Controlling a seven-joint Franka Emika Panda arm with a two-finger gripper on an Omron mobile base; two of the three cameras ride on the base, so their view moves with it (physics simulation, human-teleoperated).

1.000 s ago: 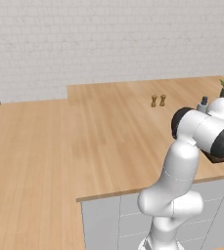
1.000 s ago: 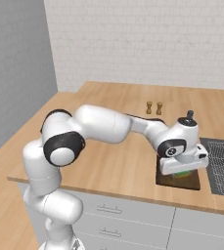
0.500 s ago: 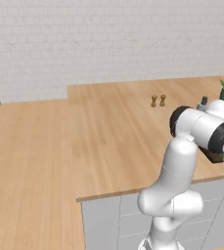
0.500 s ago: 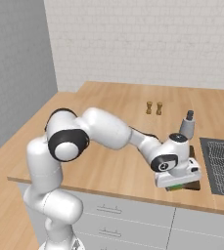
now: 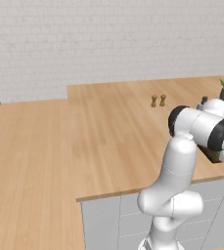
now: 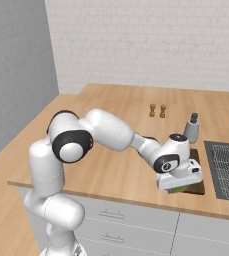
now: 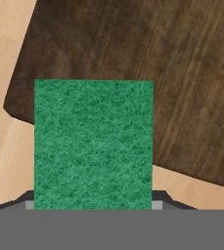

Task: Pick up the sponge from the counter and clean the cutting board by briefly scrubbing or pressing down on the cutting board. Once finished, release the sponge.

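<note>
Gripper [image 6: 178, 184] clamped on the sponge [image 7: 94, 144], held low over the near-left corner of the cutting board [image 7: 147, 73] at the table [image 6: 116, 115] front edge, green face up, likely ready for pressing.
</note>
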